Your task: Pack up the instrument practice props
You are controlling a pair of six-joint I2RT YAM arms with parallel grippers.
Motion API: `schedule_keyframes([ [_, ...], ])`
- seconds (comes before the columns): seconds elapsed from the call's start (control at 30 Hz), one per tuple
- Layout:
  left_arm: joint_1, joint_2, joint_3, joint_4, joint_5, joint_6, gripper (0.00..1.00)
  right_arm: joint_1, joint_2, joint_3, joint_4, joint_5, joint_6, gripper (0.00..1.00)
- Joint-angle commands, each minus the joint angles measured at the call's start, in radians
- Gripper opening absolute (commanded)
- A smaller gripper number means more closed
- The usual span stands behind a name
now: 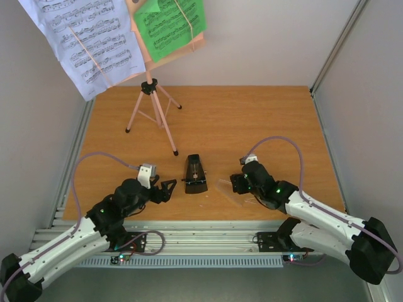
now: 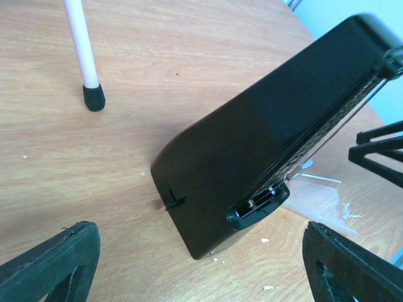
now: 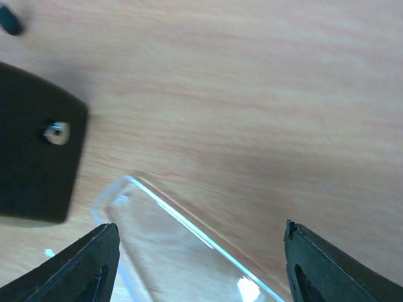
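Pink music stand (image 1: 151, 104) is erected at far left, with white sheet (image 1: 82, 38) and green sheet (image 1: 167, 25) on its desk, not yet packed. Metronome (image 1: 195, 176) stands near centre, its clear cover (image 3: 189, 251) lying flat just to its right. Left gripper (image 1: 167, 189) faces the metronome with jaws open and empty. Right gripper (image 1: 238, 182) straddles the cover with jaws open. Judged step: refitting the cover. The next move calls for closing on the cover's edges, lifting it and aligning it with the metronome.

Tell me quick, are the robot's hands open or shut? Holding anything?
Left gripper: open, holding nothing; the metronome stands just ahead of it.
Right gripper: open, holding nothing; the clear cover lies below it.
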Motion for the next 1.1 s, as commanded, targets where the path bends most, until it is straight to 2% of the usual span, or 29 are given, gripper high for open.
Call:
schedule_keyframes([
  [0.0, -0.002, -0.033, 0.047, -0.058, -0.034, -0.017, 0.89, -0.095, 0.038, 0.030, -0.141, -0.092, 0.097, 0.72],
  [0.17, -0.002, -0.011, 0.049, -0.052, -0.018, -0.019, 0.89, -0.138, 0.115, 0.038, -0.118, -0.189, 0.105, 0.72],
  [0.53, -0.002, -0.002, 0.056, -0.059, 0.023, -0.009, 0.90, -0.143, 0.259, 0.080, -0.093, -0.205, 0.085, 0.69],
  [0.83, -0.002, -0.006, 0.054, -0.067, 0.026, 0.002, 0.90, -0.142, 0.312, 0.111, -0.127, -0.213, 0.076, 0.66],
  [1.07, -0.002, -0.008, 0.051, -0.073, 0.028, 0.005, 0.90, -0.122, 0.321, 0.120, -0.152, -0.312, 0.117, 0.66],
])
